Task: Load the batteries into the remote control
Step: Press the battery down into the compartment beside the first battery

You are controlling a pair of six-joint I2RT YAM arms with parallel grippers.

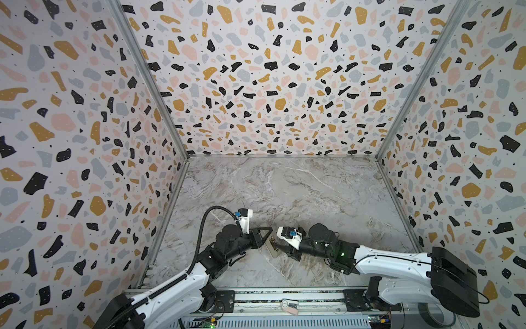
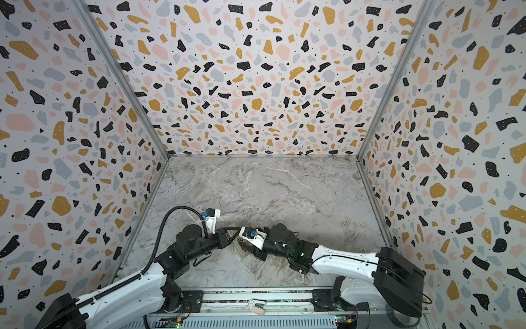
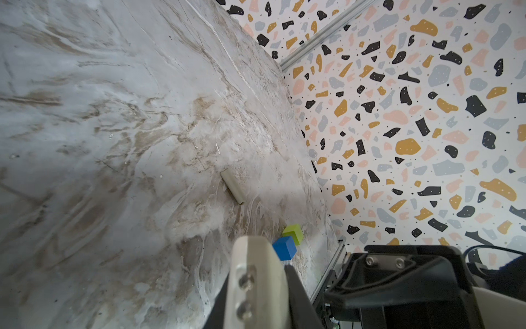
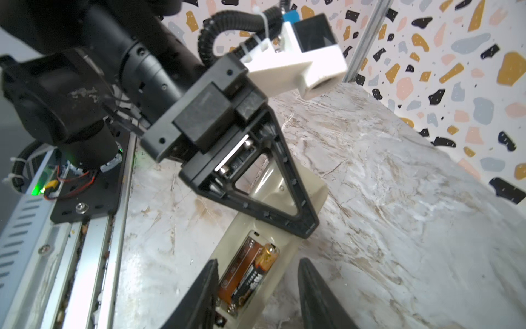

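The remote control (image 4: 237, 228) sits toward the front of the worktop (image 4: 398, 199) between the two arms, with its back turned to the right wrist camera and its battery recess uncovered. The left hand (image 4: 307, 228) is closed on it. One black finger lies across the back just beyond the recess, and the other is hidden behind. Both batteries (image 4: 247, 270) lie in the recess side by side, long axes along the remote's length, gold ends pointing opposite ways.

The right hand (image 4: 259, 260) is the nearer one. Its fingers stand apart and hold nothing, one on either side of the recess end — so the batteries lie straight ahead of it, lengthwise to its reach. I can't tell whether they are pressed fully home. If not, the next move is probably a short push down from the right hand. A cream strip (image 3: 232, 186) — likely the cover — lies out on the worktop, apart from the remote.
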